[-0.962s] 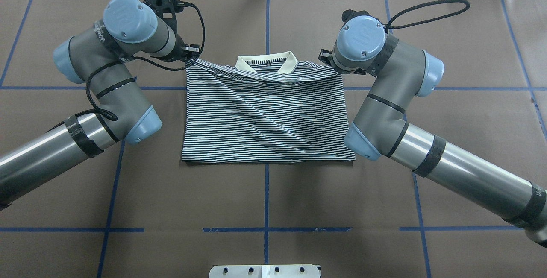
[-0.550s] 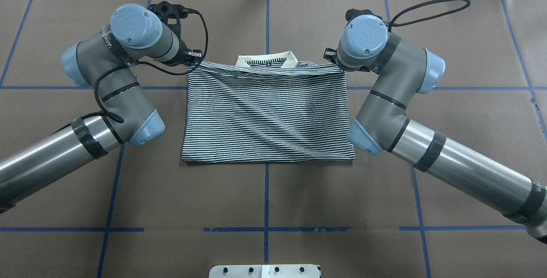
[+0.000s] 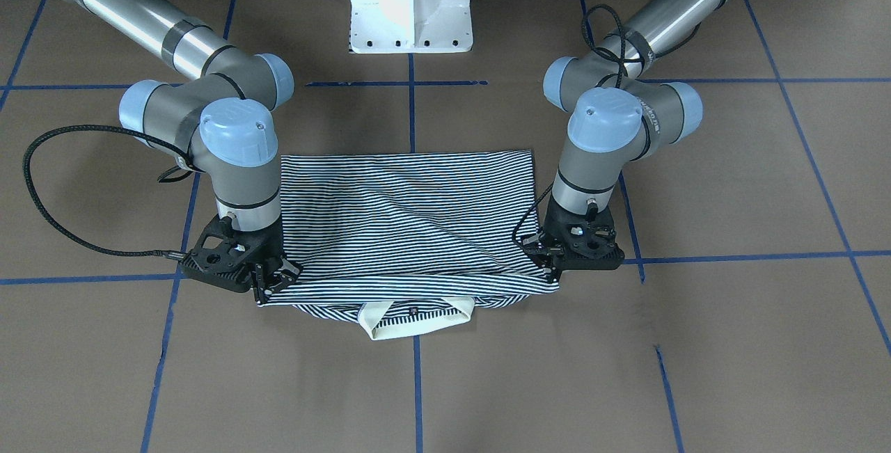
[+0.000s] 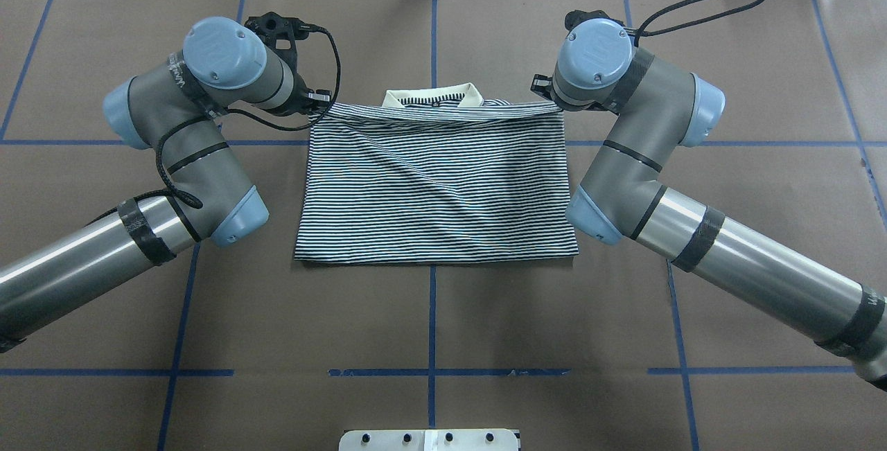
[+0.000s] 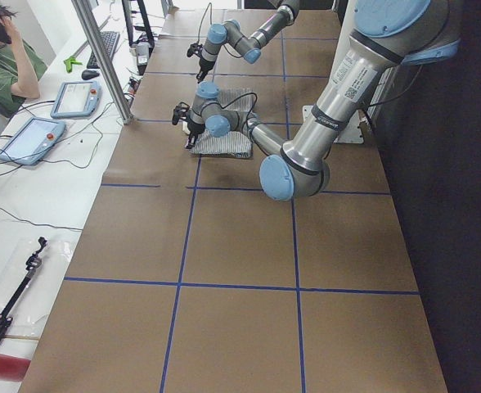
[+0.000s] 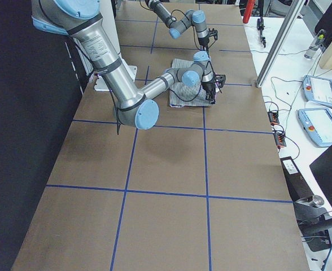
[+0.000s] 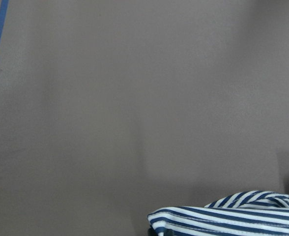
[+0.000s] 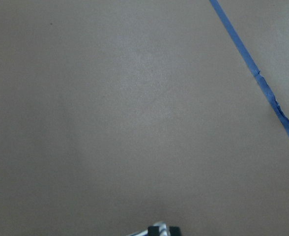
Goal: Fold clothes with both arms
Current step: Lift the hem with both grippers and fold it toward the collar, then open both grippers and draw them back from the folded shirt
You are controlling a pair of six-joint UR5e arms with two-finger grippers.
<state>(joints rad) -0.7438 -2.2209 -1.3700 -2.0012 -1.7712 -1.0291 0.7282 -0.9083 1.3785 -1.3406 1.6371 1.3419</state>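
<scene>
**While both grippers pinch the hem: shirt doubled over, hem laid near the collar**

As seen from over the robot's shoulders, nearest me is bare table [image 4: 429, 326]. Next comes the shirt [image 4: 436, 188], lying centred between the two arms. Its near edge is a straight fold [image 4: 435, 260] flat on the table. From there the upper layer runs away from the robot, with diagonal wrinkles across it. At the far edge the hem [image 4: 443, 113] is drawn in a line between the grippers. It stops just short of the collar [image 4: 434, 97], which shows beyond it.

- Left gripper [image 4: 320, 99]: pinched on the hem's left corner. Its wrist camera shows a striped edge right at the fingertips.
- Right gripper [image 4: 547, 94]: pinched on the right corner. Its wrist camera shows only a scrap of stripe at the black tips, so the bite looks shallow.
- Both corners sit low, touching the table or just above it; I cannot tell which.

Handling, my judgement:
- The shirt is a light, soft knit with no stiffness of its own, and it sags wherever it is unsupported.
- The best hold is at the hem corners, on the stitched edge where the cloth is thickest.
- The two holds should stay level and mildly taut so the edge lands straight.
- The thin cloth could slip from a shallow pinch.
- The half fold looks nearly laid; setting down and letting go seems the next call.
</scene>
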